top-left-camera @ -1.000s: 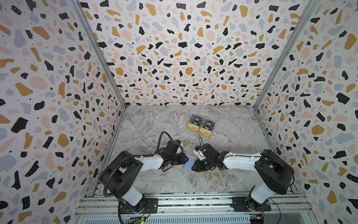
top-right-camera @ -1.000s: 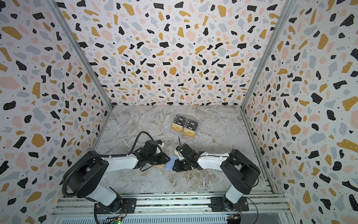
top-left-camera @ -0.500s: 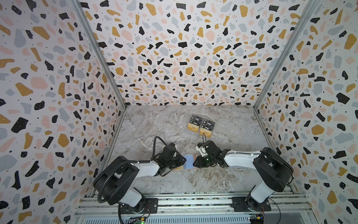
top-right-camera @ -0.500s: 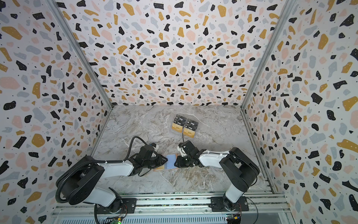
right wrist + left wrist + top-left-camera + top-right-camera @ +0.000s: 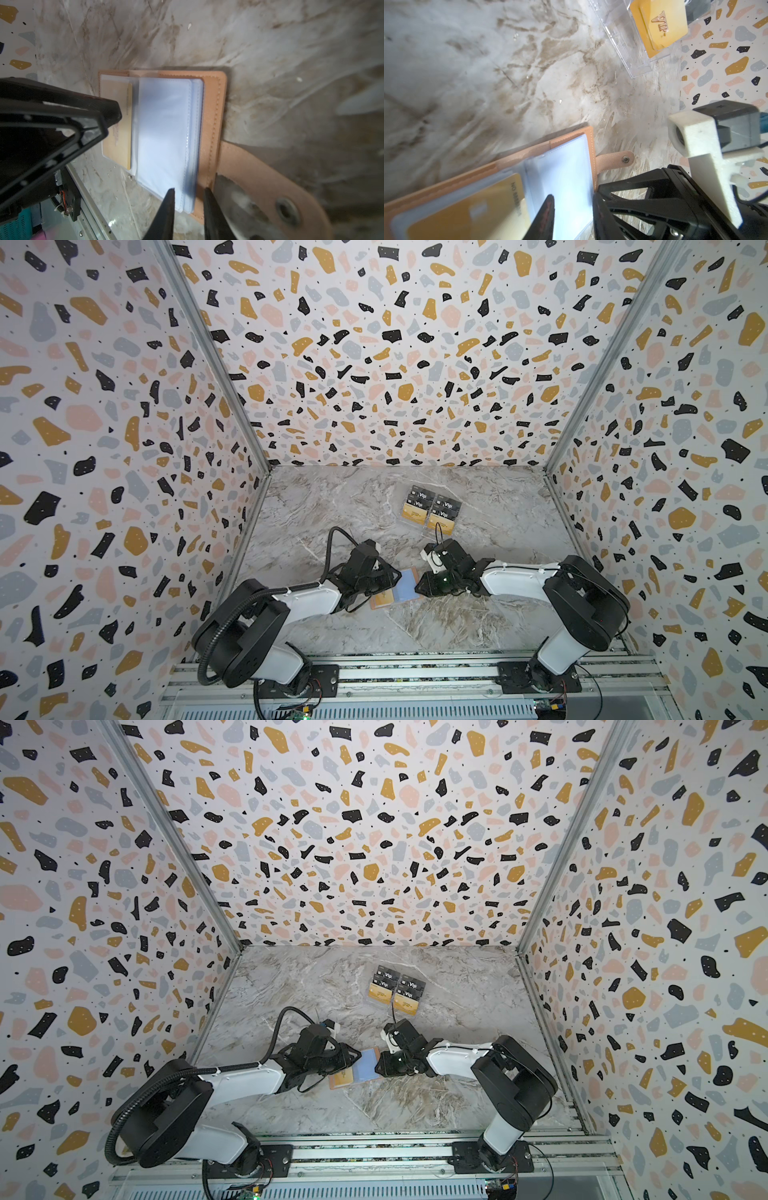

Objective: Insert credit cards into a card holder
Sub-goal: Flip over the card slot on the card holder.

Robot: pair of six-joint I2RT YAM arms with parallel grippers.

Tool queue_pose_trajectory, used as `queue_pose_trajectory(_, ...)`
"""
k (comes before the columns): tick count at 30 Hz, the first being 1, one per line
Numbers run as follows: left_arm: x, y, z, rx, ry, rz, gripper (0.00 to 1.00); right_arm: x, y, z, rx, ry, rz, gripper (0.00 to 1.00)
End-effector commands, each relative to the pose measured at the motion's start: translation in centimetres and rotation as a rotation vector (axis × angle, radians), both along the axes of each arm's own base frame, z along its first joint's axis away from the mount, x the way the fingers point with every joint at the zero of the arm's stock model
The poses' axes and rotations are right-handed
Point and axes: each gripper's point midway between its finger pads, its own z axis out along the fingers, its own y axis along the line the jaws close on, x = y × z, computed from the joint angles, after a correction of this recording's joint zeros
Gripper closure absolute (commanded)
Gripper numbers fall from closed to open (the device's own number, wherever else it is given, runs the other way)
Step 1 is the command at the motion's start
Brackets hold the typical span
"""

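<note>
One gold credit card is sleeved; the open card holder lies flat on the marble table between the arms.
Right gripper has its jaws slightly apart astride the corner of the clear sleeves. Left gripper sits on the card-side page (whether its jaws are apart or together, I cannot tell). To do this well, I judge: pinch only the top sleeve, lift slowly, and pin the left page so the holder cannot slide.

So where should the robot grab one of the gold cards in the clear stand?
Probably its top edge, from above: the gold card leans upright in the clear stand, whose lip holds its lower edge, so only the upper part sticks out to pinch.
</note>
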Motion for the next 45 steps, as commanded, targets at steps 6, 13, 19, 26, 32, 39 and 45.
queue_pose_trajectory(6,-0.2,-0.1,-0.9,0.037,0.024,-0.033,0.66,2.3,1.8,3.7,0.031,-0.109,0.018,0.74)
queue_pose_trajectory(13,-0.6,-0.5,-1.3,-0.014,0.037,-0.034,0.64,3.7,2.3,3.1,0.008,-0.134,0.038,0.72)
queue_pose_trajectory(19,-0.8,-0.5,-1.8,-0.006,0.050,-0.048,0.61,4.6,1.3,1.3,-0.017,-0.121,0.030,0.72)
queue_pose_trajectory(26,-0.9,-1.0,-2.2,-0.027,0.059,-0.063,0.60,4.4,1.0,0.4,-0.023,-0.102,0.029,0.71)
queue_pose_trajectory(32,-1.3,-1.4,-2.0,-0.068,0.067,-0.076,0.60,3.7,0.6,-0.2,-0.025,-0.078,0.025,0.71)
queue_pose_trajectory(39,-1.5,-1.8,-1.6,-0.100,0.065,-0.097,0.60,3.3,0.4,-0.6,-0.023,-0.070,0.021,0.72)
queue_pose_trajectory(45,-1.7,-2.3,-1.5,-0.112,0.066,-0.124,0.61,2.9,0.2,-1.0,-0.022,-0.059,0.016,0.71)
